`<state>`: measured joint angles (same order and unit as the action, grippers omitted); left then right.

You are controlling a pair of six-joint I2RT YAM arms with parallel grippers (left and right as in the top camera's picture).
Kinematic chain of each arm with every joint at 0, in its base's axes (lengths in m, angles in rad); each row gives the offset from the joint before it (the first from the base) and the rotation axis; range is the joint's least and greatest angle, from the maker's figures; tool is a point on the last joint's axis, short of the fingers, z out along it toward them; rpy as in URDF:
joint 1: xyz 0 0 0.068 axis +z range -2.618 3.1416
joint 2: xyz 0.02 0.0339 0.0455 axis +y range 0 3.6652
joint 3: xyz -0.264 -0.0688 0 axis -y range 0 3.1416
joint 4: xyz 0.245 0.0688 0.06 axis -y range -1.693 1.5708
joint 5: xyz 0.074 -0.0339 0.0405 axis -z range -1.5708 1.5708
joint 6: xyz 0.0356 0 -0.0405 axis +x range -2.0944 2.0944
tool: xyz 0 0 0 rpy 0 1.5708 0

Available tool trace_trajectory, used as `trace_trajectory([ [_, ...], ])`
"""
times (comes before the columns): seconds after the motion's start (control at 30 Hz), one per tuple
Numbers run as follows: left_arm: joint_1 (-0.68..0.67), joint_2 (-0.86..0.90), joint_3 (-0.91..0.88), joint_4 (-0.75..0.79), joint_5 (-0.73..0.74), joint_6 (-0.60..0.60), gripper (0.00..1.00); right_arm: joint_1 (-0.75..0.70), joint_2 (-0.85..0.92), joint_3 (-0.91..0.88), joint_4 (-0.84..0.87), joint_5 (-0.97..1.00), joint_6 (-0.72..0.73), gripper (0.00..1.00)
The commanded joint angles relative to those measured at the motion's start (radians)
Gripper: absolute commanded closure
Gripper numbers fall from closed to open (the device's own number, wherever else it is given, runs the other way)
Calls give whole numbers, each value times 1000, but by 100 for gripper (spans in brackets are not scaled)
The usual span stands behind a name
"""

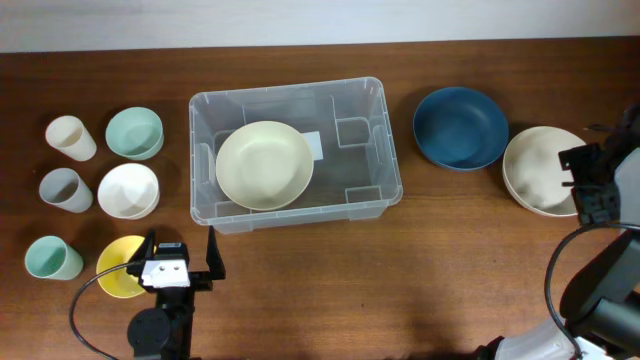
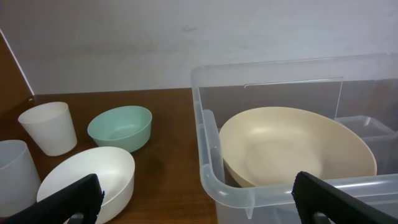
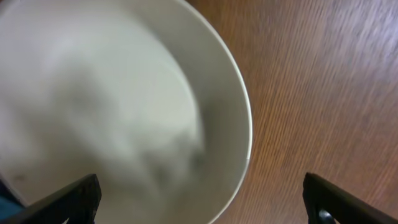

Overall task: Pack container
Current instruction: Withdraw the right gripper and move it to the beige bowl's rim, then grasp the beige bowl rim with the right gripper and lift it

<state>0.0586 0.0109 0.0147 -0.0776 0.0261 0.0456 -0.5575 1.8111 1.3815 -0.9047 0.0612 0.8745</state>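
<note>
The container (image 1: 290,218), a clear plastic bin, stands mid-table with a cream bowl (image 1: 264,165) inside it. A dark blue bowl (image 1: 460,127) and an off-white bowl (image 1: 540,168) lie to its right. My right gripper (image 1: 583,188) hangs open over the off-white bowl's right edge. In the right wrist view that bowl (image 3: 112,106) fills the left side, and its rim runs between the spread fingers of the right gripper (image 3: 199,205). My left gripper (image 1: 182,255) stands open near the bin's front left corner. In the left wrist view the left gripper (image 2: 199,205) faces the container's corner (image 2: 211,168) and the cream bowl (image 2: 292,149).
Left of the bin stand a cream cup (image 1: 70,137), a mint bowl (image 1: 134,133), a grey cup (image 1: 65,189), a white bowl (image 1: 128,190), a mint cup (image 1: 52,259) and a yellow bowl (image 1: 118,268). The yellow bowl lies partly under my left arm.
</note>
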Motion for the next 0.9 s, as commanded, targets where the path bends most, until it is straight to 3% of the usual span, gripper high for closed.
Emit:
trace_trajectory([
  [0.0,4,-6,-6,-1,11,8,1,0,-3,-54,40,-5,-1,1],
  [0.47,4,-6,-6,-1,11,8,1,-1,111,-65,102,3,6,1],
  [0.87,4,-6,-6,-1,11,8,0,-1,113,-70,124,30,-4,18],
])
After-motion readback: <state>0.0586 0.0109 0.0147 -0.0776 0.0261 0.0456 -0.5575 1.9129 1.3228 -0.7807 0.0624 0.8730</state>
